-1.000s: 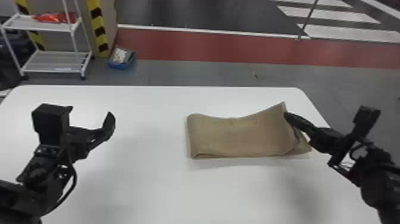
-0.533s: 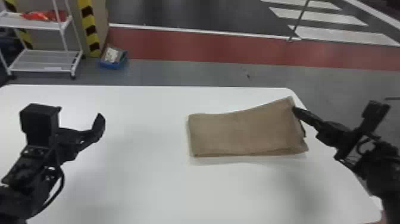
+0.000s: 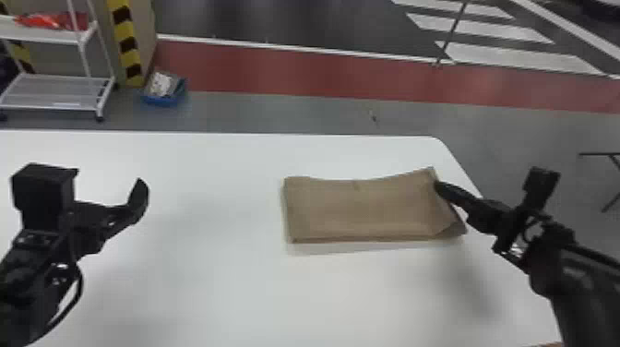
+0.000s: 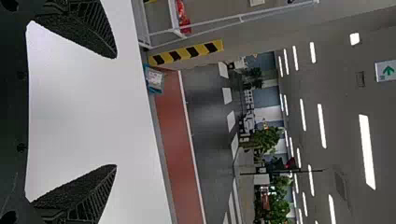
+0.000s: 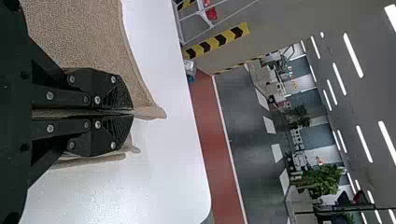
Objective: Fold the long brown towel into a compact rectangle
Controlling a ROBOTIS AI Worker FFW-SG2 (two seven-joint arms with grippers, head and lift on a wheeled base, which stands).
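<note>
The brown towel (image 3: 360, 207) lies folded as a wide rectangle on the right half of the table, its far right corner raised and its near right corner showing a slanted fold. At that right end is my right gripper (image 3: 438, 185). In the right wrist view, the right gripper (image 5: 133, 112) is shut on the edge of the towel (image 5: 79, 32), with cloth sticking out past the fingertips. Well left of the towel, my left gripper (image 3: 140, 184) is parked above the table. The left wrist view has the left gripper (image 4: 116, 111) wide open, nothing between its fingers.
The white table (image 3: 207, 286) has its rounded far right corner just beyond the towel. On the floor behind stand a white shelf cart (image 3: 55, 83) and a blue bin (image 3: 163, 92). A dark metal stand (image 3: 609, 161) is off to the right.
The head view has shifted slightly. The towel's raised right end has come down a little and its near right corner now shows a slanted fold. My right gripper remains at that end.
</note>
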